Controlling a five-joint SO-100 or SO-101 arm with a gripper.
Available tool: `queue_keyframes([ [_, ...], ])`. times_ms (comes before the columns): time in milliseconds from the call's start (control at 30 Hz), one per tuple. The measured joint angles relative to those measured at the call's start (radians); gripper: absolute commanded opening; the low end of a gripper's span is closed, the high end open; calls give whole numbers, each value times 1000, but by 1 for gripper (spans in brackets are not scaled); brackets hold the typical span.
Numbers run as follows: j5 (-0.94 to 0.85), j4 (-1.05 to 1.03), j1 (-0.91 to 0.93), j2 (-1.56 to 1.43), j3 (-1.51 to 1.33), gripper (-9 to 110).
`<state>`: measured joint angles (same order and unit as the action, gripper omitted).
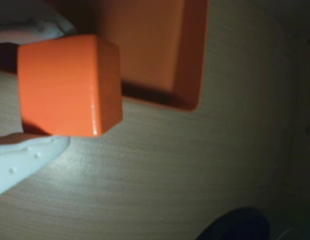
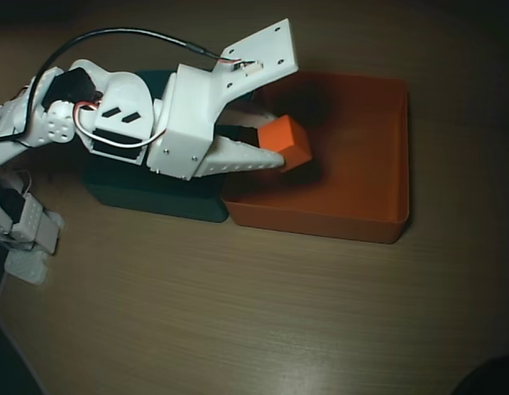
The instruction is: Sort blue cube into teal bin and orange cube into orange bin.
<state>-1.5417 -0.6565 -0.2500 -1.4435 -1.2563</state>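
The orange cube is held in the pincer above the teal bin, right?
Not quite. The pincer does hold the orange cube, but above the orange bin, not the teal bin, as the overhead view shows.

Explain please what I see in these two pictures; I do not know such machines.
It is a small white robot arm on a wooden table. One picture looks down from above; the other comes from a camera riding on the arm's wrist. The arm's claw is shut on an orange cube, holding it over an orange bin. A teal bin sits beside it, mostly hidden under the arm. In the wrist picture the cube looks large because it is close. No blue cube is visible.
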Motion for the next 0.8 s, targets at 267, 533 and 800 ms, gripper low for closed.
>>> queue_keyframes([
  [267,0,0,-106,164,117,-6],
  [533,0,0,-135,448,356,-6],
  [800,0,0,-143,626,500,-6],
])
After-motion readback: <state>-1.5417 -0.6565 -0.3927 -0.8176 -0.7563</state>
